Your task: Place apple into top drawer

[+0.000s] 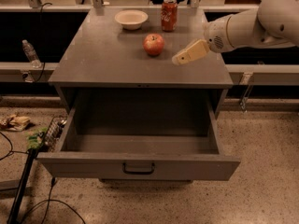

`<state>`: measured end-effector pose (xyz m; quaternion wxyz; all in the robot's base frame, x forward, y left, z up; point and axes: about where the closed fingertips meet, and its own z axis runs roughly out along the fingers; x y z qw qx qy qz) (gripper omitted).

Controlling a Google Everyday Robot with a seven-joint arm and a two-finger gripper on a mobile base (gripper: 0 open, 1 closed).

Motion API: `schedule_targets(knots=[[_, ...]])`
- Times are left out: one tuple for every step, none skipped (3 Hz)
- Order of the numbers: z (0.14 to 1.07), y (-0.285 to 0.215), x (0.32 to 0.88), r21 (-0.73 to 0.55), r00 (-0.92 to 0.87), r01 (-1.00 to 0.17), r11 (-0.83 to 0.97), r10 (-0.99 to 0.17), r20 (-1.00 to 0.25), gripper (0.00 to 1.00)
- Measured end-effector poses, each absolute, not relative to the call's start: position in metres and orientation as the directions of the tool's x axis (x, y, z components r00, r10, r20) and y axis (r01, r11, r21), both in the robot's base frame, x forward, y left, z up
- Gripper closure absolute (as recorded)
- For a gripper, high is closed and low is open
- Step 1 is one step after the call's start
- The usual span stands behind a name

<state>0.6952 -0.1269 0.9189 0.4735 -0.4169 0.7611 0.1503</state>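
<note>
The red apple [153, 44] with yellowish patches sits on the grey cabinet top [103, 59], near its middle. The top drawer [84, 164] is pulled wide open below, with nothing inside, and its dark pull handle [138, 168] is centred on the front panel. My gripper [187, 54] reaches in from the right on a white arm. It hovers just above the cabinet top, a short way right of the apple and slightly nearer the front edge, and does not touch it.
A red soda can [169, 14] and a white bowl [131, 18] stand at the back of the cabinet top behind the apple. A water bottle [30, 52] lies on the ledge at left. Cables, a black pole [21, 185] and litter [14, 122] lie on the floor at left.
</note>
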Motion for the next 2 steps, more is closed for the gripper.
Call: schedule_targets(knots=[[0.904,-0.107,0.718,-0.15,-0.2,-0.774,0.615,-0.463,-0.863,0.0],[0.888,-0.08,0.745,-0.124,-0.202,-0.789,0.602,-0.445,-0.873,0.0]])
